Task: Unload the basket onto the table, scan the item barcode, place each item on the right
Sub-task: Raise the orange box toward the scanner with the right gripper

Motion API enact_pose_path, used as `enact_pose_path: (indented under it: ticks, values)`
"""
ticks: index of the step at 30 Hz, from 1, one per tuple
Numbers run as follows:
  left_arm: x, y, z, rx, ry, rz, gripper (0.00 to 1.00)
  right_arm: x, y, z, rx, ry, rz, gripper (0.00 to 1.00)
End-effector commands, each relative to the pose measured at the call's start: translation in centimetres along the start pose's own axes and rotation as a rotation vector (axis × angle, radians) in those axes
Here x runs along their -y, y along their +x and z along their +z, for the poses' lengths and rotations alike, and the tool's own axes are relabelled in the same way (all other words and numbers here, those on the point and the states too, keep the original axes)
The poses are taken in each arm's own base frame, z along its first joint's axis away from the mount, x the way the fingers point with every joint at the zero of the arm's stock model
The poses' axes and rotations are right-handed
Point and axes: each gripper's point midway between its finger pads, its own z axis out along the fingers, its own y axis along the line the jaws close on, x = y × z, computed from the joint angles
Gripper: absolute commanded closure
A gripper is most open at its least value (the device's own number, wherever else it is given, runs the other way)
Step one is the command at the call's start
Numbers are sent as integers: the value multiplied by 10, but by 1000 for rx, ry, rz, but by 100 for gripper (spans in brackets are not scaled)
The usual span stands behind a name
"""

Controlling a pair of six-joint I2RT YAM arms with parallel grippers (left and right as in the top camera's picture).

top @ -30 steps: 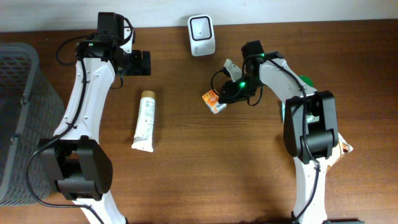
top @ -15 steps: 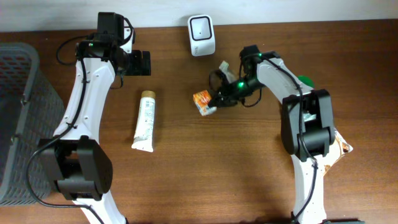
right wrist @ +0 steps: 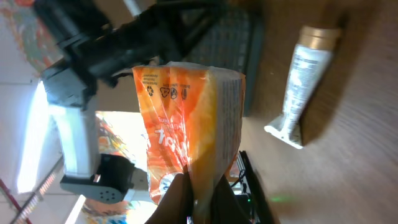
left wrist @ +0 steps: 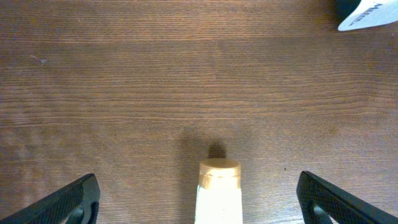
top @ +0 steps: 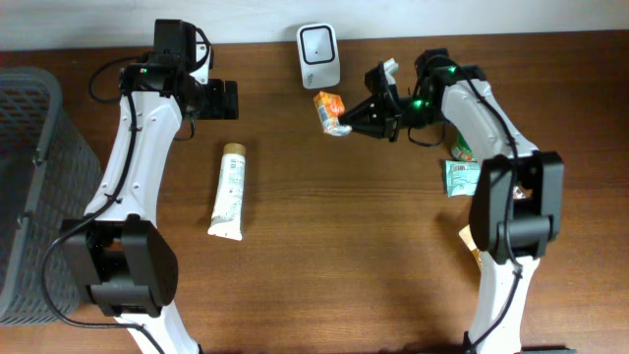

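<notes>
Just beside the white scanner [top: 318, 44], holding the orange packet [top: 330, 110] up by a thin edge with the right gripper [top: 351, 126] pinched fully closed, and with the left gripper [top: 221, 99] wide open, empty, near the tube [top: 230, 192]. Risks a slip or a missed read: slim hold on crinkly foil, barcode face possibly angled away.

The scanner [top: 318, 56] sits at the table's [top: 344, 246] far edge. Just in front of it, my right gripper [top: 352, 125] holds the snack packet [top: 331, 111]. The tube [top: 229, 192] lies further left and nearer me. The basket [top: 25, 197] stands far left.
</notes>
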Motion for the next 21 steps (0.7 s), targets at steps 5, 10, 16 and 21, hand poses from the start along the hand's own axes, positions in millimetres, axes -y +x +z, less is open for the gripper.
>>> enact_pose_path:
  ticks: [5,10,16,21]
  values:
    - [-2,2,3,-10,-4,18,1,-18,-30,-32,204,643,-181,96]
    - [-2,2,3,-10,-4,18,1,-64,-79,-59,483,1200,-446,96]
    - [-2,2,3,-10,-4,18,1,-79,-148,-50,633,1632,-866,96]
    - [-2,2,3,-10,-4,18,1,0,-214,-18,485,1748,-1157,96]
